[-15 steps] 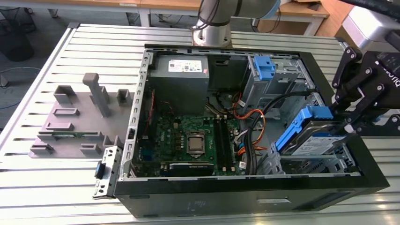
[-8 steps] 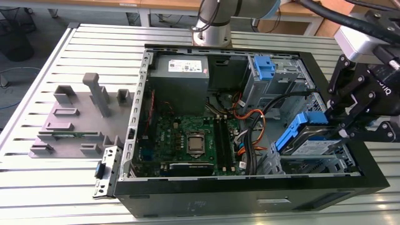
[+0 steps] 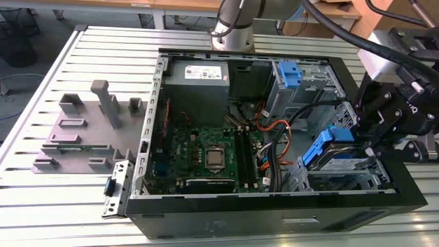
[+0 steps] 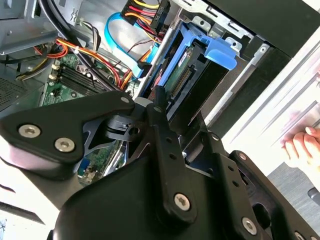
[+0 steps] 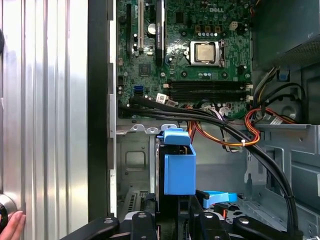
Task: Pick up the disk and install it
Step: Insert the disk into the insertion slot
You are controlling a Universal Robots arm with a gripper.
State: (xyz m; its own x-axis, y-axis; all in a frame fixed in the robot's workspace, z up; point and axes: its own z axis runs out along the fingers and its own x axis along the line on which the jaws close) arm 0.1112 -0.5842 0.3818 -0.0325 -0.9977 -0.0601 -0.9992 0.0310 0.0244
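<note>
Claw (image 5: pixel 172 216) clasps the disk (image 3: pixel 341 154), long axis steeply tilted.

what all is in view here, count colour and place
disk: one, silver in blue carrier, tilted over drive bay, exterior view's right
computer case: one, black, open, on table
motherboard: one, green, inside case
power supply: one, grey, inside case
bracket: one, blue, upright in a bay
fixture: one, grey, exterior view's left
table: one, silver, slatted, under everything
person's hand: one, beside case
arm: one, grey, behind case
pincer: one, black, shut on disk
</note>
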